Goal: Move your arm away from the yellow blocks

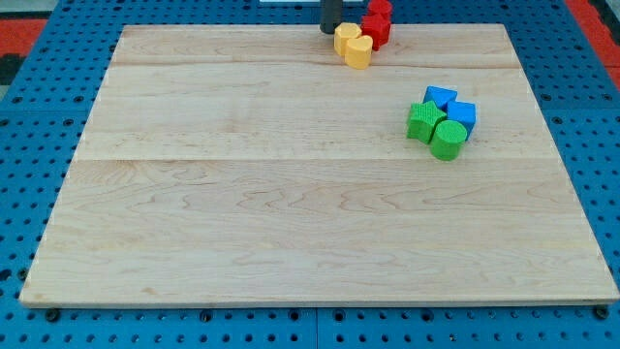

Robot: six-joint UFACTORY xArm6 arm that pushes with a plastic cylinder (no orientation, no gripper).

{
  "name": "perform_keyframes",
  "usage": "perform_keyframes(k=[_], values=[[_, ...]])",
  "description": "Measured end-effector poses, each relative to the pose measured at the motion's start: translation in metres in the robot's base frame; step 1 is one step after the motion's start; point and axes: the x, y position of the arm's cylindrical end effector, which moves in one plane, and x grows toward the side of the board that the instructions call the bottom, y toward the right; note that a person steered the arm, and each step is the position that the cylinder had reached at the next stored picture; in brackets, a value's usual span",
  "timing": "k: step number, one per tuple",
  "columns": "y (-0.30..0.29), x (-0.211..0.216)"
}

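Observation:
Two yellow blocks sit at the view's top centre of the wooden board (291, 194): a hexagonal yellow block (346, 37) and a yellow heart-like block (358, 52), touching each other. Two red blocks touch them on the right: one (376, 28) and another (380, 8) at the board's top edge. My tip (329, 30) is the lower end of the dark rod at the view's top edge, right beside the left side of the upper yellow block.
At the view's right, a cluster holds a green star-like block (423, 121), a green cylinder (448, 140), a blue block (440, 97) and another blue block (462, 116). A blue pegboard (29, 116) surrounds the board.

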Motion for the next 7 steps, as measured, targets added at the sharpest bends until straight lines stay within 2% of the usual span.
perform_keyframes(k=[1,2,3,4,5,7], values=[[0.004,0.009],[-0.002,0.066],[-0.007,0.08],[-0.061,0.101],[-0.067,0.128],[0.053,0.132]])
